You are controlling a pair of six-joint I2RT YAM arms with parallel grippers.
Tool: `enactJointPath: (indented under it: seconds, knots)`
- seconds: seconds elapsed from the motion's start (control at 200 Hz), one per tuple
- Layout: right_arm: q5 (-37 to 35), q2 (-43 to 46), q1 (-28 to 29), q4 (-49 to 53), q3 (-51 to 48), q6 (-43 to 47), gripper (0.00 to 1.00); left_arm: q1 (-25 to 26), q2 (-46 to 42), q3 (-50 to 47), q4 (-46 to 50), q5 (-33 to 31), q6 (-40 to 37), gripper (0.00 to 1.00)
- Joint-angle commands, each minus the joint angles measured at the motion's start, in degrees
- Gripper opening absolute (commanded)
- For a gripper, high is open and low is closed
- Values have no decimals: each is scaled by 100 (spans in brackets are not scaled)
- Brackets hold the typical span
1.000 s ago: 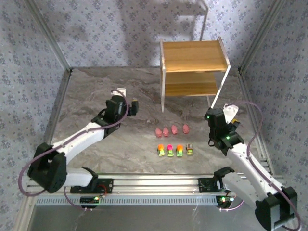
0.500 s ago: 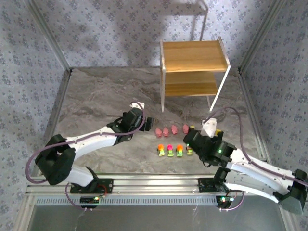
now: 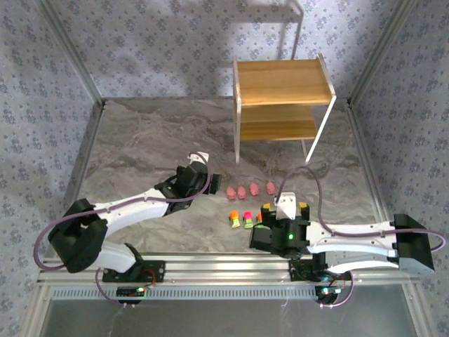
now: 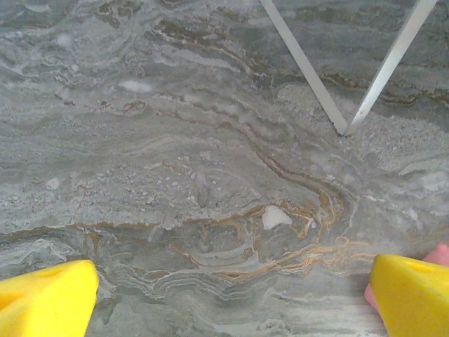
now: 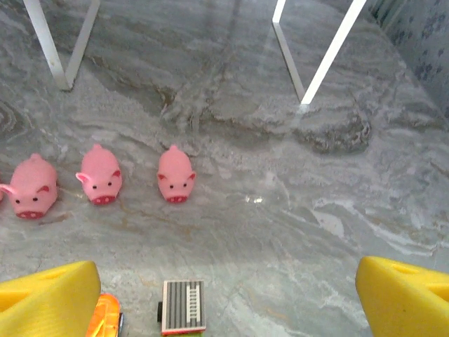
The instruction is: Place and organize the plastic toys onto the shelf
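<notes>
Four pink pigs (image 3: 242, 190) stand in a row on the marble table, with a row of blocky toys (image 3: 235, 219) in front of them. The wooden two-tier shelf (image 3: 283, 98) stands behind them. My left gripper (image 3: 214, 181) is open just left of the leftmost pig, whose edge (image 4: 440, 254) shows by the right yellow fingertip (image 4: 414, 295). My right gripper (image 3: 283, 209) is open over the right end of the blocky row. Between its fingers lies the grey-topped toy (image 5: 184, 316). An orange-topped one (image 5: 106, 316) lies by the left finger (image 5: 45, 295), and three pigs (image 5: 99, 175) stand ahead.
The shelf's shadow falls on the wall behind it. The shelf's white legs (image 4: 309, 70) reach the table ahead of the left gripper. Patterned walls and metal posts (image 3: 77, 67) close the table in. The right arm (image 3: 351, 242) lies low along the front rail.
The left arm reached right to the pig row, then held there. The right arm swung down and left, lowering its gripper over the right end of the blocky row.
</notes>
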State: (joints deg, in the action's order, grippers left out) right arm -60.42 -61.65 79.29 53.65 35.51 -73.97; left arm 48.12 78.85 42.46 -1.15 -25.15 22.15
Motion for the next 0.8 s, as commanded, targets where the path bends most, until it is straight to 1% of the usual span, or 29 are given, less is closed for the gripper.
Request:
enactJointPath:
  seconds: [0.0,0.13,0.25,0.375,0.46,0.64,0.795]
  knots:
    - [519,88,14,-267,-156,-82,92,19,-153,-10,-36,-163,0,99]
    - [1141,600,-116,-1026,-693,312,85,22,-105,30,-2,-144,8,99]
    - [1549,1129,-294,-1192,-1172,381,82,22,-50,59,7,-140,8,99]
    - [1849,1459,-446,-1248,-1370,606,78,17,27,104,11,-71,-5,99]
    - [1986,1516,-516,-1319,-1393,802,77,21,77,128,11,-17,-7,99]
    - [2196,1354,-592,-1543,-1422,1083,74,17,110,153,44,10,-18,99]
    - [2327,1170,-767,-1665,-1438,1106,65,21,119,165,44,60,-14,99]
